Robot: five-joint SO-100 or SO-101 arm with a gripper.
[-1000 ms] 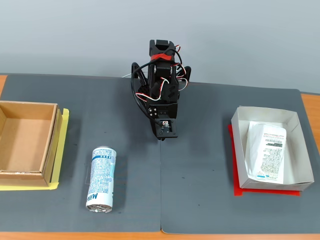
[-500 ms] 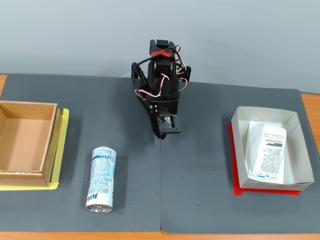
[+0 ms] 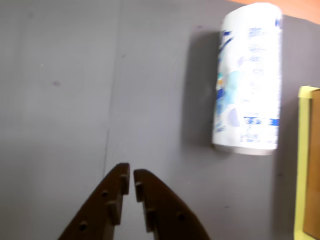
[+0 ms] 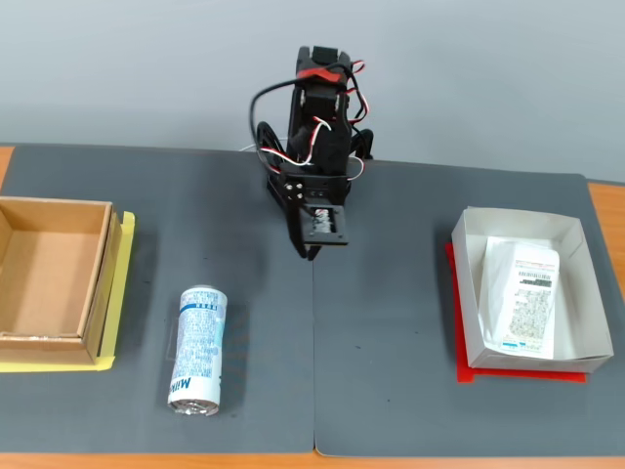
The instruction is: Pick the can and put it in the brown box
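The can (image 4: 197,349), white and light blue with small blue print, lies on its side on the dark mat at the front left in the fixed view. In the wrist view the can (image 3: 248,80) lies at the upper right. The brown box (image 4: 51,280) stands open and empty at the left edge on a yellow sheet; its edge (image 3: 315,165) shows at the right of the wrist view. My gripper (image 3: 131,175) is shut and empty, its dark brown fingers enter from the bottom, well left of the can. In the fixed view the gripper (image 4: 312,252) hangs near the mat's middle.
A white paper tray (image 4: 576,293) holding a flat white printed packet (image 4: 525,296) sits on a red sheet at the right. The arm's base (image 4: 312,166) stands at the back centre. The grey mat (image 4: 391,322) ends at an orange table edge.
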